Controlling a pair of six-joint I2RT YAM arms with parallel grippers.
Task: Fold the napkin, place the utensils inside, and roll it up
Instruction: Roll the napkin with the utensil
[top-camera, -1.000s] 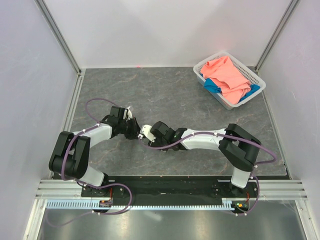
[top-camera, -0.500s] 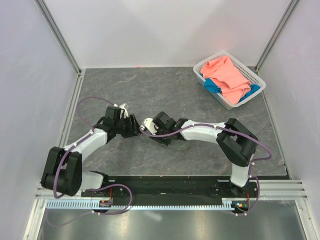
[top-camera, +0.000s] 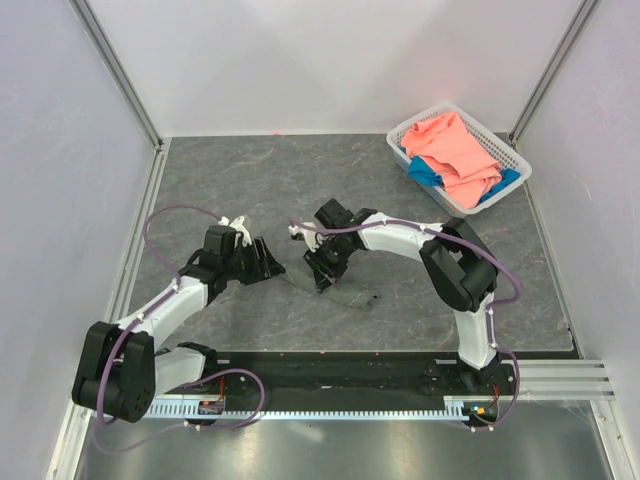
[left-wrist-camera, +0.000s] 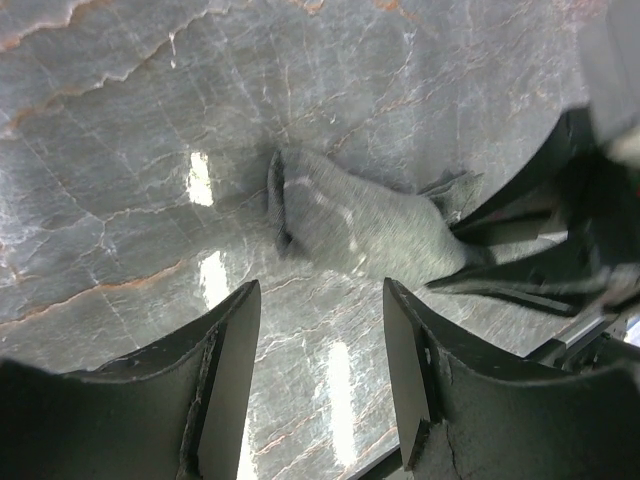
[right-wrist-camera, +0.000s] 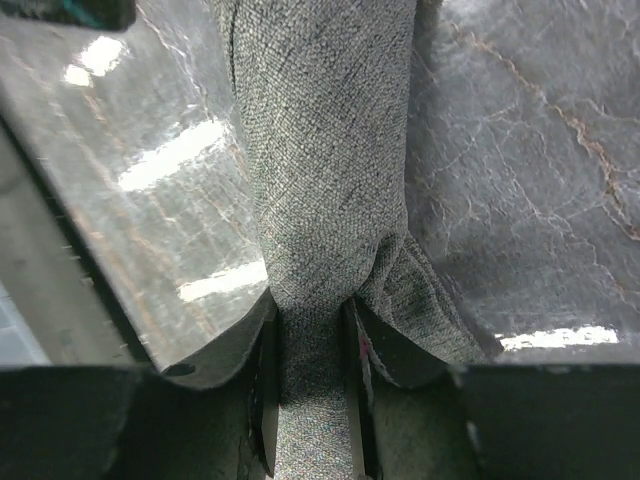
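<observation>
right wrist view shows your right gripper (right-wrist-camera: 312, 325) pinched on the napkin (right-wrist-camera: 320, 170) — coarse grey weave, bunched into a ridge; your left gripper (left-wrist-camera: 320, 310) hangs with fingers apart over the veined tabletop (left-wrist-camera: 110, 130).

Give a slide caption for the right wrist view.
Right hand pinching the grey napkin over the marbled table.

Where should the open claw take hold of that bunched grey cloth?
Likely the free blunt end of the napkin, facing the open left gripper, approached low from that side. The right gripper pinches the napkin near its middle, and the cloth lies as a narrow bundle between them.
</observation>
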